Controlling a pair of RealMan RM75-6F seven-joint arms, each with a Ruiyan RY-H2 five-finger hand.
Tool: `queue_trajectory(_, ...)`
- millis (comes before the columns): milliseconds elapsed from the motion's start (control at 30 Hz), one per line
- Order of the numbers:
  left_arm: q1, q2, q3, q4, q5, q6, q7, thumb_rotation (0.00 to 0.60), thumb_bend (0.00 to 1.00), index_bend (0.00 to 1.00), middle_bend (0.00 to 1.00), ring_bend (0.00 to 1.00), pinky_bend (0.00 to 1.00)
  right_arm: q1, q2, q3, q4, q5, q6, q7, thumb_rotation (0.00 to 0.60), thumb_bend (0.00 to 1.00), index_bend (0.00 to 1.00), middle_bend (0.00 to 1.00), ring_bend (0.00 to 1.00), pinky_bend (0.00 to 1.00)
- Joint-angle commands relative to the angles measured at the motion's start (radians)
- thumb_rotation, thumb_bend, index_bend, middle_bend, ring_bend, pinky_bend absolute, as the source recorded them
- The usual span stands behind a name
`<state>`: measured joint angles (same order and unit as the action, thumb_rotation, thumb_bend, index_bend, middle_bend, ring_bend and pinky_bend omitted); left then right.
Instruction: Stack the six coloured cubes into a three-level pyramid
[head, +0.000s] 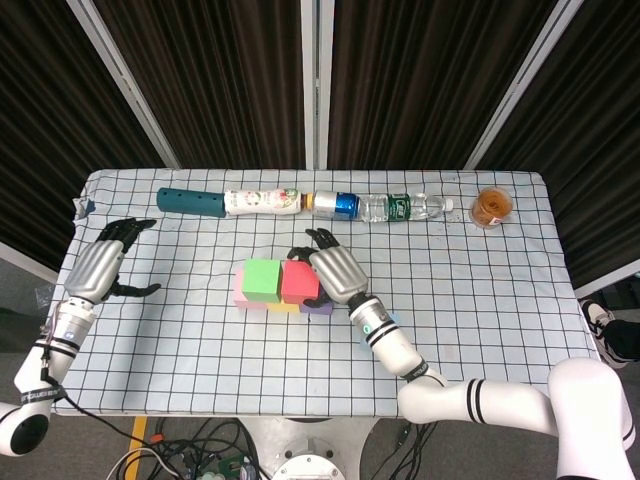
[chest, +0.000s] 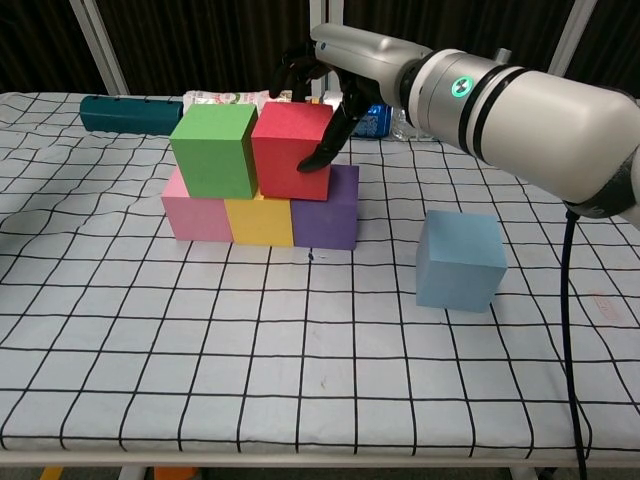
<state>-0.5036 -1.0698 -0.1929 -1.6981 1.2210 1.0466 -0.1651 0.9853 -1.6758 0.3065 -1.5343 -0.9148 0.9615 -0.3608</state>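
Mid-table, the base row is down: pink cube (chest: 196, 217), yellow cube (chest: 260, 220), purple cube (chest: 327, 218) touching side by side. Green cube (chest: 216, 149) sits on top, and the right hand (chest: 322, 85) grips the red cube (chest: 290, 150) beside it. Blue cube (chest: 459, 259) waits at four o'clock, so the top level is left. Left hand (head: 100, 265) hangs spread, holding nothing. Red's far contact is hidden.
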Motion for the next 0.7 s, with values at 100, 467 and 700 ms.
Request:
queue_trajectory(100,0.002,0.001,0.001,0.002,0.002,0.0,-0.004,0.6,0.11,0.13,0.13,0.06,0.06,0.003,-0.003,0.002,0.004,0.003,-0.004,0.001,0.6,0.05,0.29,0.39,0.04,0.0)
queue_trajectory(467,0.001,0.0,0.001,0.009,0.003,-0.007,-0.011,0.6,0.11,0.13,0.13,0.06,0.06,0.017,-0.01,0.005,0.02,0.011,-0.021,-0.003,0.6,0.05,0.29,0.38,0.04,0.0)
queue_trajectory(700,0.002,-0.001,0.001,0.014,0.005,-0.008,-0.016,0.6,0.11,0.13,0.13,0.06,0.06,0.022,-0.01,0.005,0.029,0.01,-0.028,0.0,0.6,0.05,0.29,0.38,0.04,0.0)
